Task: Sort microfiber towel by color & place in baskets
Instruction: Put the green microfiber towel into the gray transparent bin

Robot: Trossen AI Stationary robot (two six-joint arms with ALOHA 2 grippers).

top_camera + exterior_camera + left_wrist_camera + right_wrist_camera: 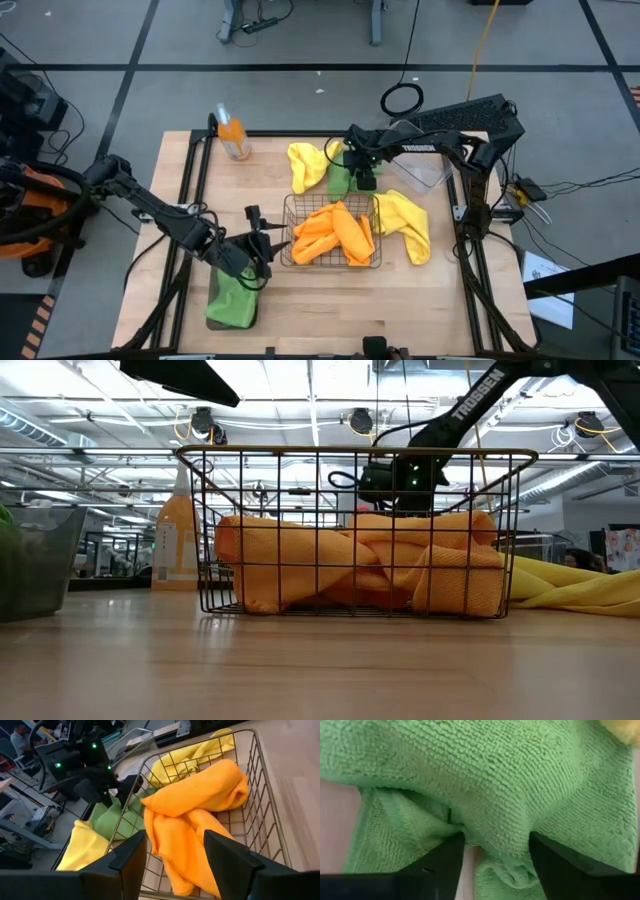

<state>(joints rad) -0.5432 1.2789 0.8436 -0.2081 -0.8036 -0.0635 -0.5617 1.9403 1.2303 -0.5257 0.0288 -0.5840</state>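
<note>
A square wire basket [290,205] in the middle of the table holds orange towels [335,235]. My left gripper [262,245] hovers open at the basket's left side, pointing at it, with nothing between its fingers [175,855]. Beyond the basket's far side, a green towel [340,180] lies on the table beside a yellow towel [305,165]. My right gripper [364,180] stands over the green towel, open. A second yellow towel [405,225] lies to the right of the basket. A grey tray [215,318] at the near left holds another green towel [232,300]. My right gripper comes at the green towel from above, slanting down. Its open fingertips [452,847] rest on the cloth, with a raised fold [495,837] between them. The towel lies bunched on the table.
An orange bottle [232,138] stands at the far left. A clear plastic tub [425,178] sits at the far right, beside my right arm. Bare wood lies in front of the basket along the near edge.
</note>
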